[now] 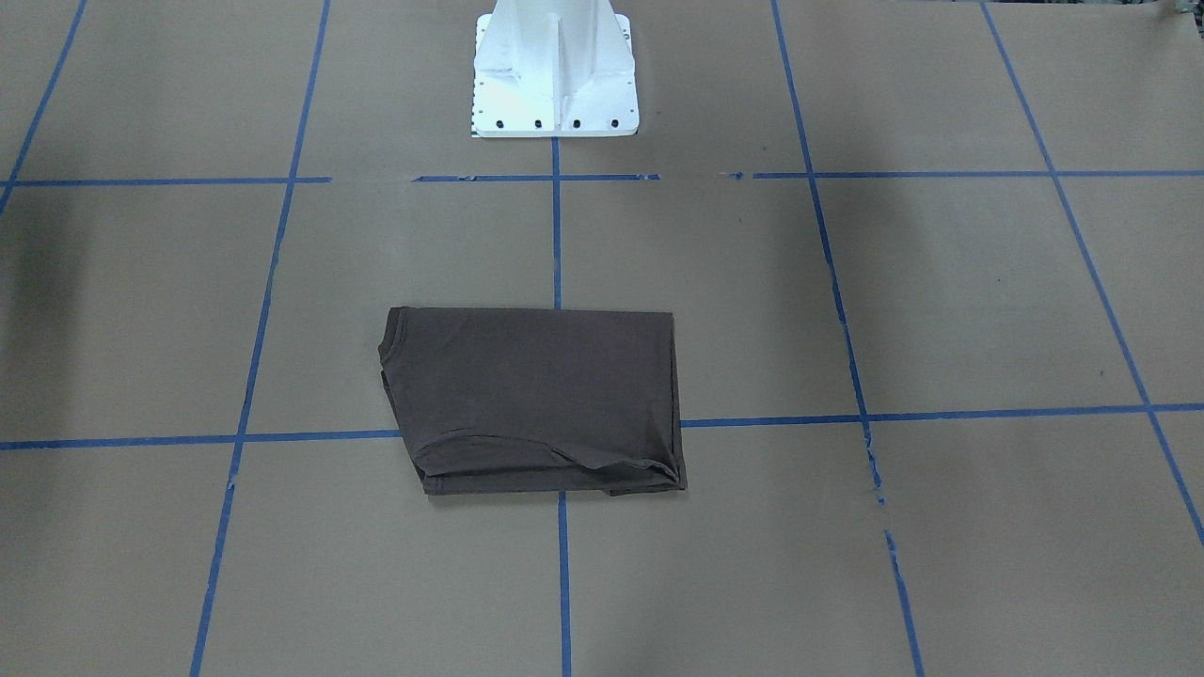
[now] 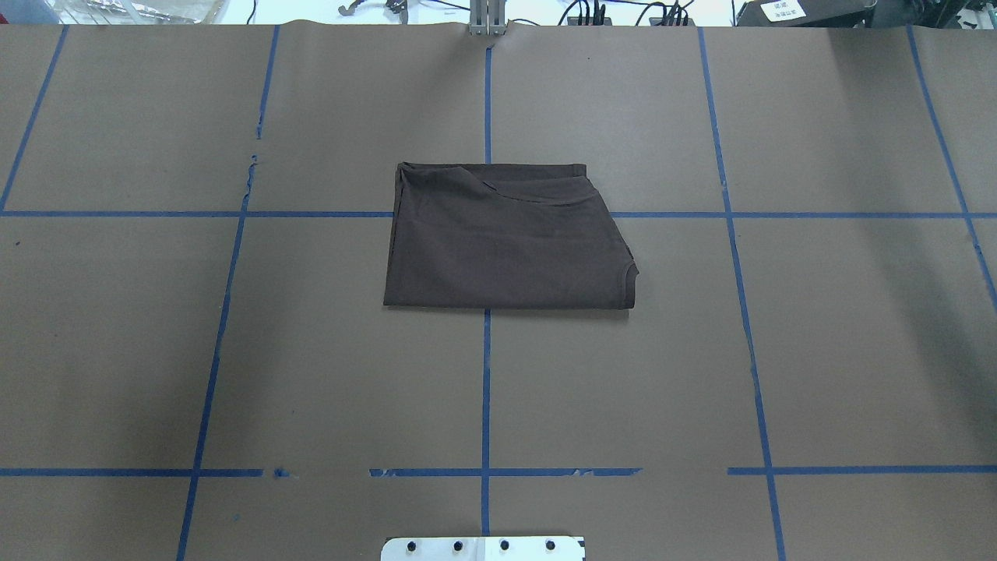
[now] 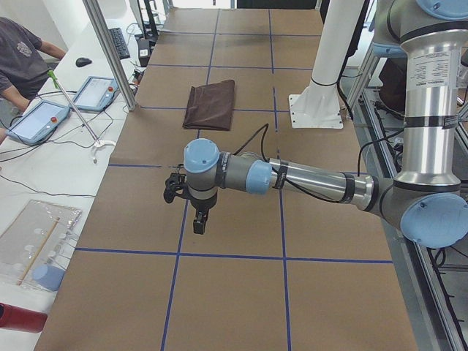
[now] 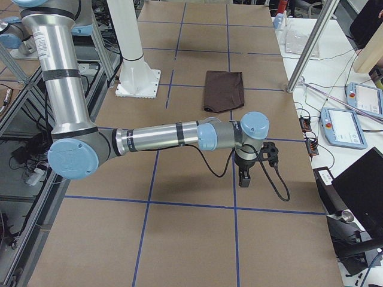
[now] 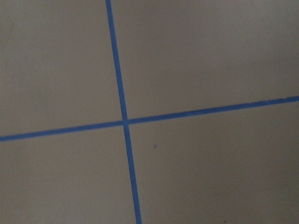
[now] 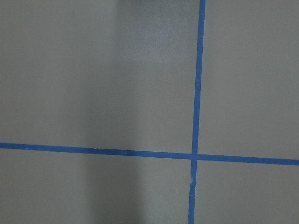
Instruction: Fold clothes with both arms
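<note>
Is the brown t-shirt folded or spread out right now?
Folded: the t-shirt lies flat as a compact rectangle, with layered edges showing and no sleeve spread out.

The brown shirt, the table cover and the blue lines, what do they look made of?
T-shirt: soft matte knit, likely cotton jersey; it lies in limp folded layers with stitched hems. Table cover: looks like dull brown kraft paper, flat and unglossy. Blue grid lines: probably painter's tape, torn and gapped in places.
</note>
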